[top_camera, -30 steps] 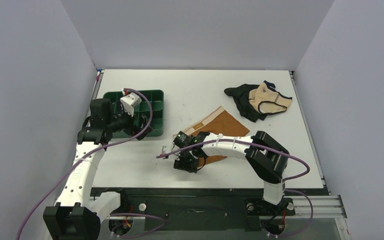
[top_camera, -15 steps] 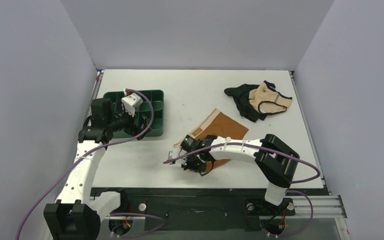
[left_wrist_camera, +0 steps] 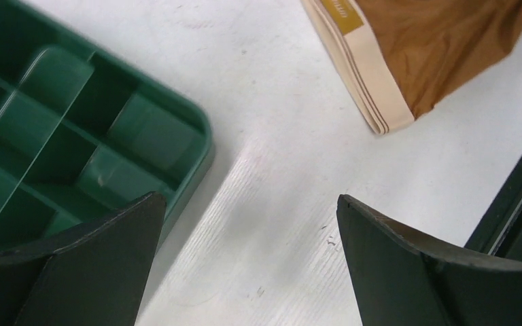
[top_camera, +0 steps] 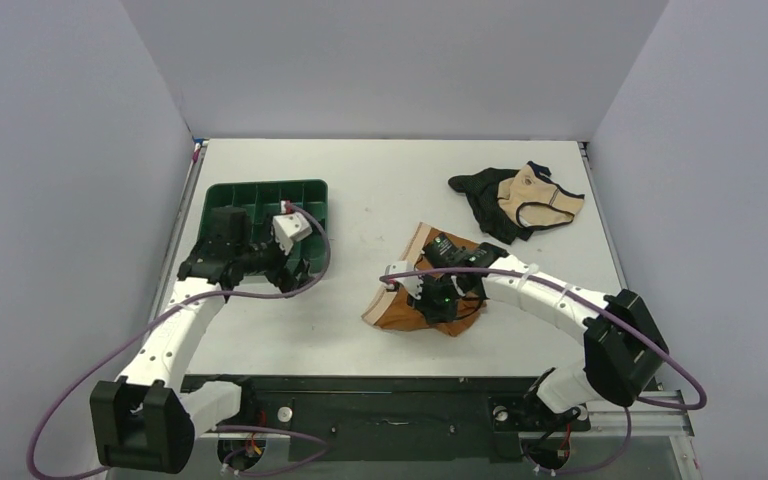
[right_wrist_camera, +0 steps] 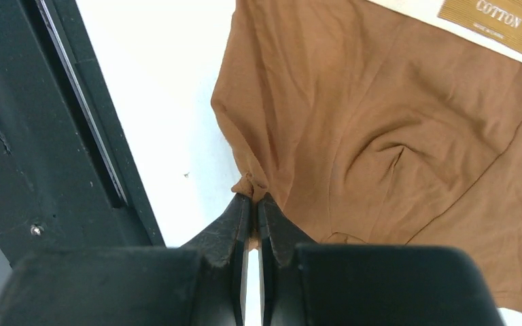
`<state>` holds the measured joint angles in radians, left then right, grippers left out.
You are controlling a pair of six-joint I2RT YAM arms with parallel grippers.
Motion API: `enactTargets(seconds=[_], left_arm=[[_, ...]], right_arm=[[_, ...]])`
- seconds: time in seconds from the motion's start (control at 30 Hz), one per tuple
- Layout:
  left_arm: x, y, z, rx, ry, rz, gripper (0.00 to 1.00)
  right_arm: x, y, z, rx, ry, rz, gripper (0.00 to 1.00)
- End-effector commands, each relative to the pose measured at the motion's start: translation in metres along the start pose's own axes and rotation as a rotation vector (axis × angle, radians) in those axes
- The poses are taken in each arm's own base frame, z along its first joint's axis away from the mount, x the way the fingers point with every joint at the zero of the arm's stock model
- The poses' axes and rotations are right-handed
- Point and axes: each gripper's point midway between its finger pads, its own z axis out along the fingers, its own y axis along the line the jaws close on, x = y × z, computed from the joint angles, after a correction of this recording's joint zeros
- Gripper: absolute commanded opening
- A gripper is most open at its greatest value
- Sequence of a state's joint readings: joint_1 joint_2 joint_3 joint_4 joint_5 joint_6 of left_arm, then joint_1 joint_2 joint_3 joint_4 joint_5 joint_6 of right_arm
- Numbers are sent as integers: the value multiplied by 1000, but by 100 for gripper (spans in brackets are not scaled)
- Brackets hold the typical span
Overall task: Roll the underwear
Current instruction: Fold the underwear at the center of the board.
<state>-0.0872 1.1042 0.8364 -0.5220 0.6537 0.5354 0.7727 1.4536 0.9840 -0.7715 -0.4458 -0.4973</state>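
Observation:
The rust-brown underwear [top_camera: 405,300] with a cream waistband lies folded near the table's front middle. It also shows in the right wrist view [right_wrist_camera: 394,115] and in the left wrist view [left_wrist_camera: 442,47]. My right gripper [top_camera: 437,303] is shut on a pinch of the underwear's fabric edge [right_wrist_camera: 253,193], close to the table's front edge. My left gripper [top_camera: 295,268] is open and empty. It hovers low over the bare table beside the green tray's [top_camera: 222,195] near right corner, left of the underwear.
A black garment [top_camera: 480,200] and a beige garment with dark trim [top_camera: 538,200] lie at the back right. The green tray's compartments [left_wrist_camera: 41,136] show in the left wrist view. The table's dark front rail [right_wrist_camera: 54,136] runs just beside the right gripper.
My right gripper has moved right and back with the fabric, and the underwear now lies folded differently. My left arm has moved slightly down and right near the tray's corner.

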Motion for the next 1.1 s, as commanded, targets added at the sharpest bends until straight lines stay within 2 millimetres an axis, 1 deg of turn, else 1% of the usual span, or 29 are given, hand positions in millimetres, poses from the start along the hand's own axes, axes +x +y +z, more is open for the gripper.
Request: enactTargets(seconds=[0.0, 0.03, 0.07, 0.1, 0.13, 0.17, 0.2, 0.23, 0.27, 0.3, 0.33, 0.37, 0.4, 0.43, 0.53, 0.57, 0.6, 0.63, 0.67, 0.7, 0.73, 0.83, 0.87, 0.9, 0.93, 1.07], left_arm=[[-16, -25, 23, 80, -34, 255, 97], [-14, -35, 29, 104, -19, 289, 97], [-14, -38, 33, 117, -14, 321, 97], [-13, -47, 40, 144, 1, 345, 97], [-13, -50, 44, 155, 9, 367, 97], [-11, -59, 51, 180, 30, 392, 97], [-13, -63, 54, 192, 35, 417, 97], [-10, -74, 61, 219, 59, 447, 97], [-11, -79, 64, 231, 67, 467, 97], [-7, -91, 71, 258, 88, 504, 97], [-7, -95, 74, 265, 93, 521, 98], [-5, -104, 81, 281, 104, 552, 98], [-3, -108, 84, 284, 107, 566, 99], [-2, -115, 88, 295, 115, 591, 100], [-4, -126, 101, 293, 107, 653, 100], [-3, -134, 107, 308, 108, 679, 97], [-5, -135, 109, 301, 110, 696, 96], [-2, -143, 115, 319, 114, 720, 93], [-1, -144, 119, 318, 126, 732, 91], [-2, -152, 122, 329, 118, 755, 89], [0, -159, 126, 338, 127, 773, 88], [0, -171, 135, 340, 111, 816, 83], [4, -176, 138, 343, 119, 833, 82], [2, -178, 140, 340, 113, 847, 78], [5, -180, 143, 338, 125, 861, 77], [6, -182, 152, 335, 135, 872, 69]], right_arm=[[5, 3, -11, -43, -36, -5, 0], [8, 2, -11, -47, -38, 1, 0], [10, -1, -12, -48, -43, 22, 0], [12, -3, -11, -50, -42, 33, 0], [14, -7, -13, -46, -49, 53, 0], [15, -9, -13, -49, -48, 65, 0], [17, -12, -14, -50, -57, 86, 0], [20, -17, -15, -49, -60, 114, 0], [19, -18, -16, -59, -70, 127, 0], [22, -23, -16, -61, -74, 156, 0], [21, -24, -18, -71, -87, 170, 0], [24, -28, -18, -74, -90, 197, 0], [23, -29, -20, -84, -102, 208, 0], [26, -32, -20, -86, -104, 229, 0], [27, -35, -22, -99, -119, 263, 0], [29, -38, -23, -100, -122, 278, 0], [29, -38, -23, -106, -125, 286, 0], [32, -41, -23, -106, -126, 305, 0], [33, -41, -24, -112, -128, 315, 0], [35, -44, -24, -114, -130, 334, 0], [35, -45, -25, -117, -131, 347, 0], [39, -51, -25, -122, -138, 391, 0], [40, -53, -25, -124, -139, 407, 0], [40, -53, -26, -128, -142, 412, 0], [41, -54, -26, -128, -141, 420, 0], [43, -55, -26, -127, -138, 428, 0]])
